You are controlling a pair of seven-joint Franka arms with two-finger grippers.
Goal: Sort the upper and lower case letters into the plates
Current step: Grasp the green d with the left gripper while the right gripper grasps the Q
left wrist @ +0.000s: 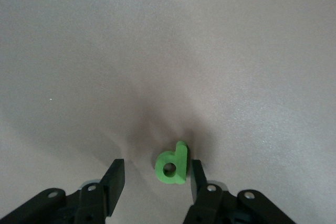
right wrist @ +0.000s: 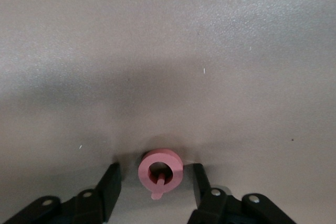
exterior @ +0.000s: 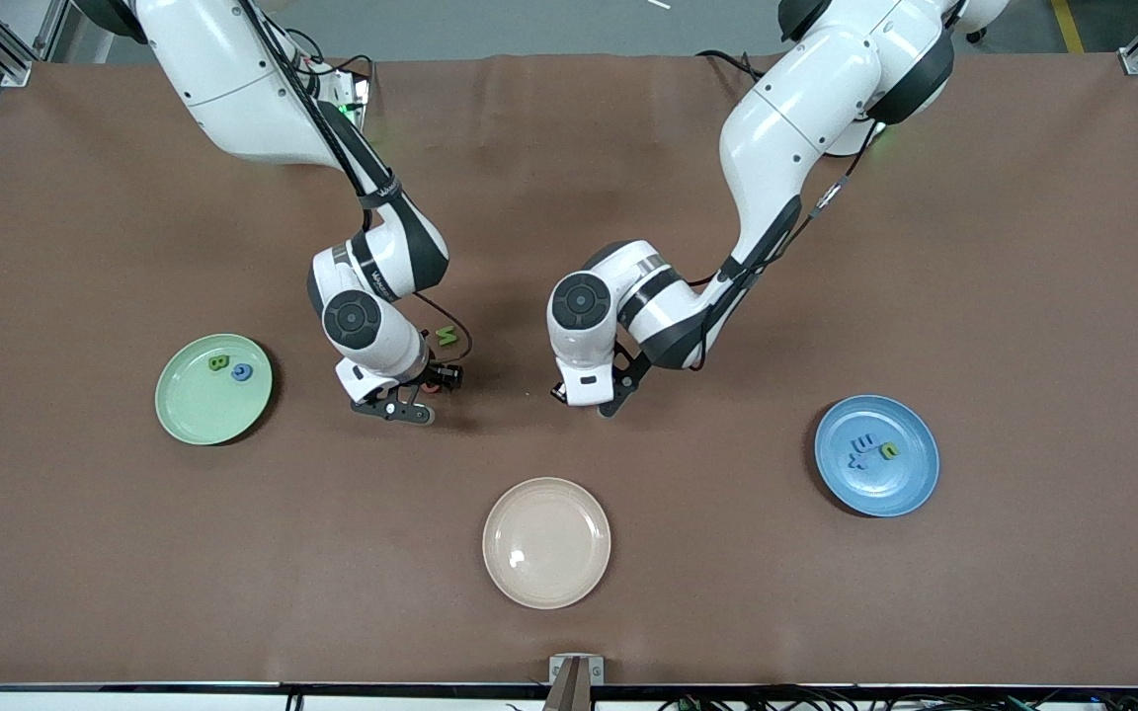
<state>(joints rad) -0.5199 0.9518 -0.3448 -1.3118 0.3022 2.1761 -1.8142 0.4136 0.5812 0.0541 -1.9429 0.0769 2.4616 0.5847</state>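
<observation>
My left gripper (exterior: pixel 601 400) is low over the table's middle, open. A green letter d (left wrist: pixel 172 164) lies on the table between its fingers (left wrist: pixel 116 178), close to one of them; the front view hides it. My right gripper (exterior: pixel 401 405) is open and low, with the pink-red letter Q (right wrist: pixel 160 171) between its fingers (right wrist: pixel 109 184); a pink bit (exterior: pixel 429 387) shows in the front view. A green letter (exterior: pixel 446 336) lies beside it. The mint green plate (exterior: pixel 196 415) holds a green B (exterior: pixel 217 363) and a blue letter (exterior: pixel 243 372). The sky blue plate (exterior: pixel 900 489) holds blue letters (exterior: pixel 860 449) and a green one (exterior: pixel 888 450).
An empty beige plate (exterior: pixel 546 542) sits nearer the front camera than both grippers, at the table's middle. The brown table cover (exterior: pixel 826 247) is bare around the plates. The two grippers are a short way apart from each other.
</observation>
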